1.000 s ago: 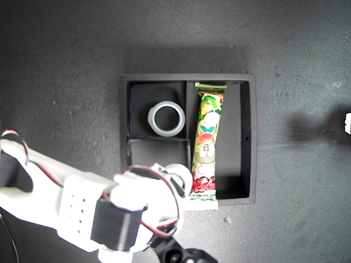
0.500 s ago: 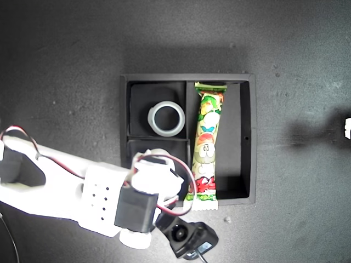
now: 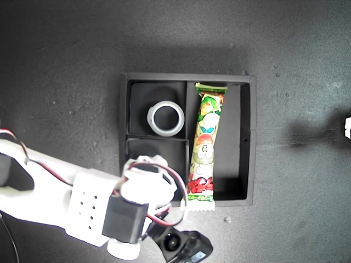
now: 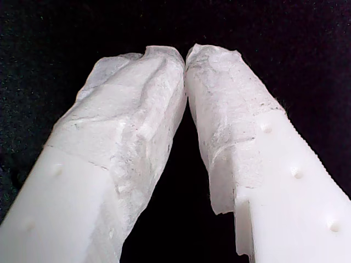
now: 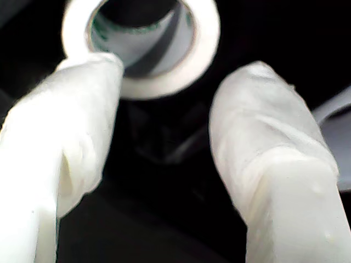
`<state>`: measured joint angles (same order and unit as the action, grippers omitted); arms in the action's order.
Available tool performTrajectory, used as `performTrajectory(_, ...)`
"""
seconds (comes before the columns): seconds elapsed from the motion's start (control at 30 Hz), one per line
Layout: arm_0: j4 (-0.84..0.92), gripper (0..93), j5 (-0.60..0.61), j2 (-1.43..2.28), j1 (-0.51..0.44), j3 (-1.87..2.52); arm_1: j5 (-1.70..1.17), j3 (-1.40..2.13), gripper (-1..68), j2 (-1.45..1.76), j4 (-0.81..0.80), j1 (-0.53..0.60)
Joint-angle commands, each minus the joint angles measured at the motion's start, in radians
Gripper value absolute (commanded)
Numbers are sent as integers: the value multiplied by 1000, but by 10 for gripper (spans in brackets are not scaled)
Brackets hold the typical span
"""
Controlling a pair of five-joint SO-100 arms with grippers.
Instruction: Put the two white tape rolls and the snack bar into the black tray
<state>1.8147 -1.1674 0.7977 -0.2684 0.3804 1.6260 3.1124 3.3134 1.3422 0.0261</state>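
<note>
The black tray [image 3: 250, 109] sits in the middle of the exterior view. One white tape roll [image 3: 166, 118] lies in its upper small compartment. The snack bar [image 3: 204, 148] lies along the long compartment, its lower crimped end resting over the tray wall. My second gripper [image 3: 152, 167] hangs over the lower small compartment and is open. In the second wrist view a greenish-lined tape roll [image 5: 142, 46] lies just past my second gripper [image 5: 175, 74], one fingertip [image 5: 93, 71] at its rim. My first gripper [image 4: 185, 55] is shut on nothing above dark matting.
Dark matting [image 3: 66, 66] surrounds the tray. The second arm's white body [image 3: 60, 192] and camera [image 3: 181, 245] fill the exterior view's lower left. A white sliver [image 3: 347, 125] with a shadow beside it shows at that view's right edge.
The second arm swung up over the lower compartment, then drew back slightly toward the exterior view's lower left. The snack bar's lower end shifted a little to that view's left.
</note>
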Motion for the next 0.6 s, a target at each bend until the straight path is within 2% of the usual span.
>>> performTrajectory(0.0, 20, 121, 12, 109, -14, -23, -5, 12, -3, -6, 5, 0)
performTrajectory(0.13, 20, 86, 52, 250, 11, -3, 0, 12, -2, -6, 5, -2)
performTrajectory(0.23, 20, 5, 84, 434, 49, 94, 2, 12, -1, -5, 5, 0)
performTrajectory(0.43, 18, 1, 55, 834, 150, 526, -44, 12, 1, -5, 5, -5)
performTrajectory(0.57, -2, 1, -2, 1048, 219, 864, -135, 12, 1, -5, 5, -67)
